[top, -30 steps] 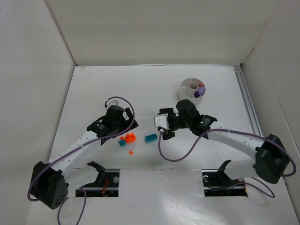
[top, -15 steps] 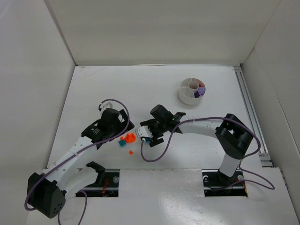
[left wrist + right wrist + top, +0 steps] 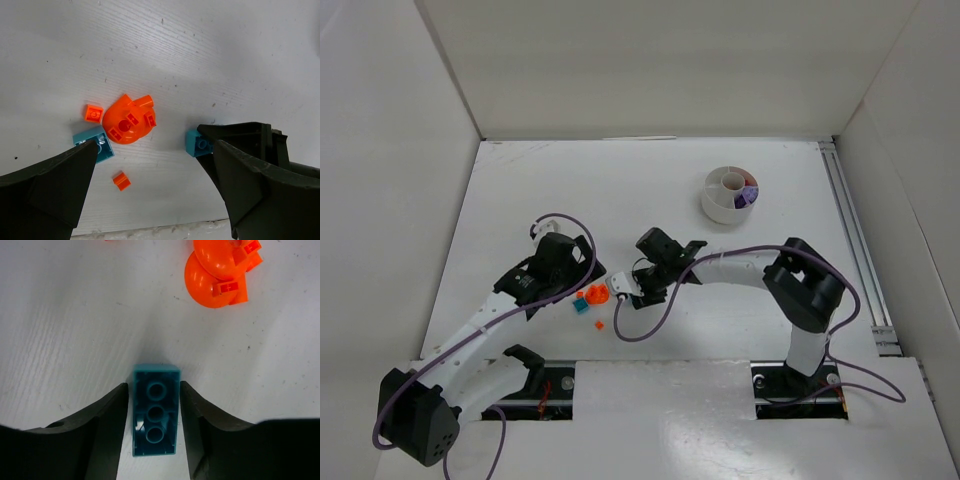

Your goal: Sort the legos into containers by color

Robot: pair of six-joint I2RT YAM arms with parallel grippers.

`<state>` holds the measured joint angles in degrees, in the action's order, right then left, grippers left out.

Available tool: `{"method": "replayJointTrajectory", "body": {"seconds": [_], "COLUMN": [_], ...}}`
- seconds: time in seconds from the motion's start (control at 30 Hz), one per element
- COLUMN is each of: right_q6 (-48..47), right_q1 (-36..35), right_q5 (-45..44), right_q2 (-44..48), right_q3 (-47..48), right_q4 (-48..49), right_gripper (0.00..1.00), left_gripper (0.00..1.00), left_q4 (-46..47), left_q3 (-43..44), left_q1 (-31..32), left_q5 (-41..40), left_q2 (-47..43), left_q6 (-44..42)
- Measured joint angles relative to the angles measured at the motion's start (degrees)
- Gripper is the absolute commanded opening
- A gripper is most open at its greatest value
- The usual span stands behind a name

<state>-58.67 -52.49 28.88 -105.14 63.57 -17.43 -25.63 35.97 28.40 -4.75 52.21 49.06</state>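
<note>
Straddles the teal brick [image 3: 155, 417], flat on the worktop [image 3: 650, 180] beside the orange bits [image 3: 127, 122], with right claw [image 3: 152, 390] along its long sides for a square pinch; cannot tell if clamped. Holds left claw [image 3: 150, 145] spread wide above. Leaves dish [image 3: 732, 195] well apart.

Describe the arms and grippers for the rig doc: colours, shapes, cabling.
Both match. The left arm and right arm have white tubular links, bulky black joint housings and a thin purple cable looping loosely outside each. The left gripper and right gripper each carry two matte black, wedge-shaped fingers. No markings are legible.
</note>
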Motion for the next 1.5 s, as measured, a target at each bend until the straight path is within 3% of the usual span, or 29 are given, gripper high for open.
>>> {"method": "replayJointTrajectory", "body": {"seconds": [0.13,0.33,0.53,0.77,0.93,1.5], "right_q6": [0.83,2.16,3.26,7.06,13.84,15.96], "right_q1": [0.0,0.37,5.66,22.16,31.76,38.29], "right_q5": [0.59,0.85,4.59,8.22,2.8,-2.19], "right_q2": [-0.76,-0.74,2.4,11.1,13.88,12.41], "right_q3": [0.74,0.79,0.79,0.79,0.42,-2.16], "right_q4": [0.11,1.29,4.13,12.0,19.17,29.97], "right_gripper": [0.32,0.24,0.24,0.24,0.24,0.27], "left_gripper": [1.0,1.0,1.0,1.0,1.0,1.0], "left_q4": [0.0,0.02,0.15,1.03,2.08,5.31], "left_q3": [0.0,0.0,0.0,0.2,1.62,6.05], "left_q1": [0.0,0.02,0.0,0.0,-0.35,-0.9], "left_q5": [0.0,-0.26,-0.31,-0.28,-0.31,-0.2], "left_q2": [0.0,0.0,0.0,0.13,2.43,12.79], "left_q6": [0.13,0.15,0.09,-0.63,-0.9,-2.34]}}
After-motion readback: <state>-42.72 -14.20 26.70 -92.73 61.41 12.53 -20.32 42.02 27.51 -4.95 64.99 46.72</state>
